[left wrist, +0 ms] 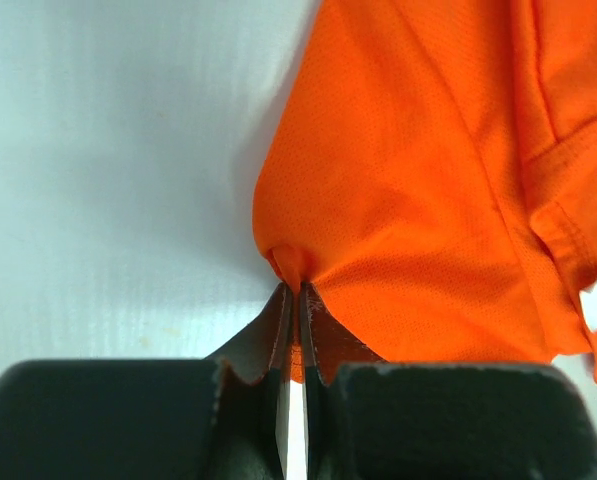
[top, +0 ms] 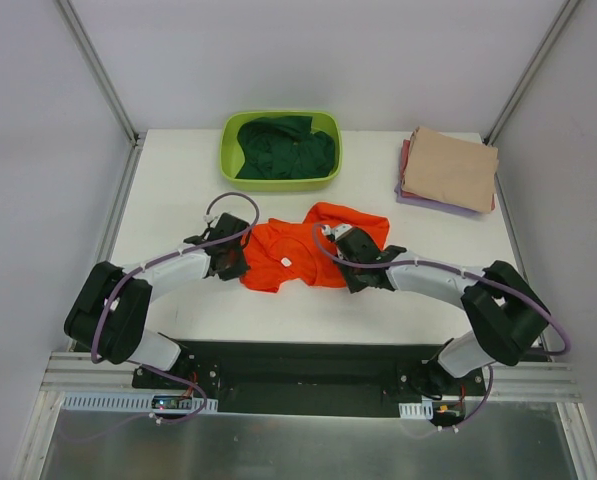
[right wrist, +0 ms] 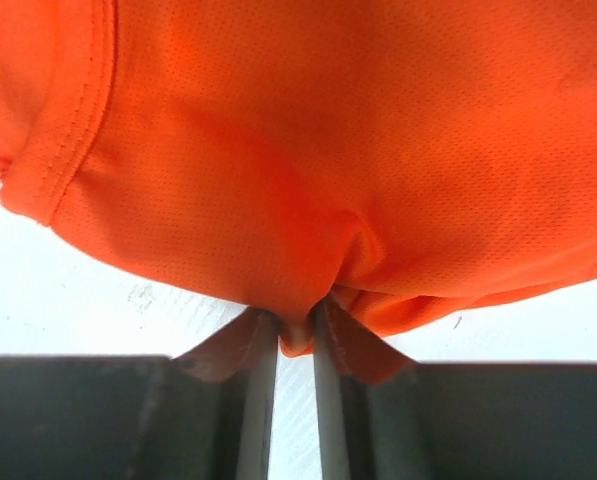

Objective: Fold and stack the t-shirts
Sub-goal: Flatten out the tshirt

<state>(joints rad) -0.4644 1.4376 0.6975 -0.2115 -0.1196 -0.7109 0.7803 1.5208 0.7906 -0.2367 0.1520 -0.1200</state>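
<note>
The bright orange t-shirt point(top: 300, 252) lies crumpled on the white table point(top: 178, 200), between my two grippers. My left gripper point(top: 236, 262) is shut on its left edge; the left wrist view shows a pinch of orange cloth point(left wrist: 408, 200) between the closed fingers point(left wrist: 274, 330). My right gripper point(top: 350, 262) is closing on its right side; the right wrist view shows a fold of orange cloth point(right wrist: 308, 150) caught between its fingers point(right wrist: 260, 350). A dark green t-shirt point(top: 283, 148) lies bunched in the tub. Folded tan point(top: 452, 168), reddish and lilac point(top: 428, 203) shirts form a stack at the back right.
A lime-green plastic tub point(top: 230, 162) stands at the back centre of the table. Metal frame posts point(top: 98, 70) rise at the back corners. The table's near edge point(top: 298, 342) meets the black rail carrying the arm bases.
</note>
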